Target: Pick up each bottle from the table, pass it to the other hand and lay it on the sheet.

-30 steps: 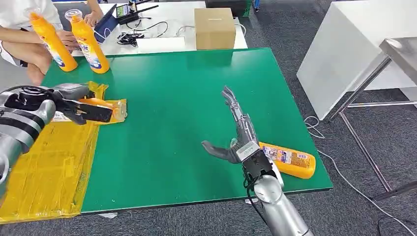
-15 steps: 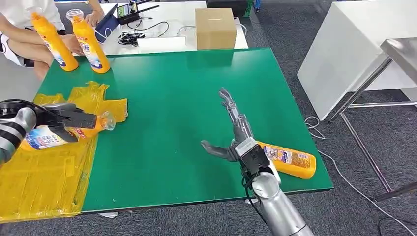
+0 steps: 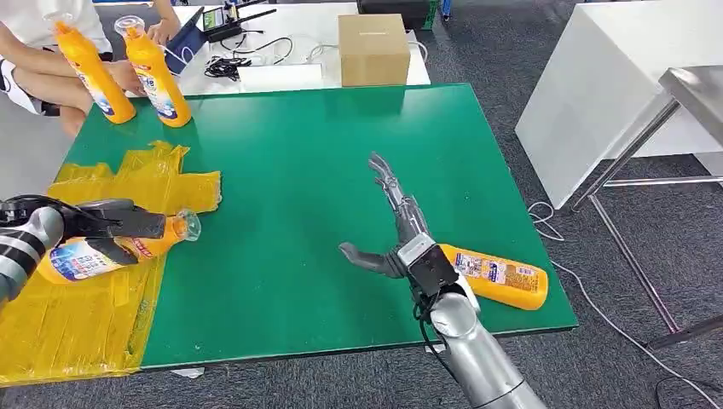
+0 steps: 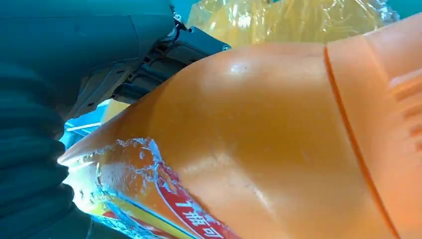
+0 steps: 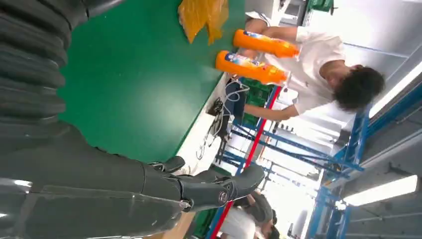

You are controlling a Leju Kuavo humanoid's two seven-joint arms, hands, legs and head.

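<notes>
In the head view, the left hand (image 3: 107, 228) grips an orange bottle (image 3: 102, 251) held on its side above the yellow sheet (image 3: 77, 315) at the left edge of the green table (image 3: 290, 204), its dark fingers wrapped over the upper body while the clear cap end points toward the bare green surface just past the sheet's edge. The right hand (image 3: 394, 230) holds nothing: its fingers are stretched out straight and apart over the middle of the table and the thumb juts sideways. Just beside its wrist a second orange bottle (image 3: 499, 277) lies on its side near the front right corner of the table. Two upright bottles (image 3: 153, 72) stand at the far left corner, where a person (image 3: 34, 51) sits behind them, and a cardboard box (image 3: 373, 48) sits on the white table beyond. In the left wrist view, the orange bottle (image 4: 278, 144) shows close against the hand's dark parts (image 4: 149, 74), its label with red lettering facing the camera and crinkled yellow sheet (image 4: 288, 20) behind it. In the right wrist view, the right hand's dark fingers (image 5: 214, 186) reach out over the green table (image 5: 134, 84) with nothing in them, and the two upright bottles (image 5: 251, 67) and the person (image 5: 318, 74) show at the far edge.
</notes>
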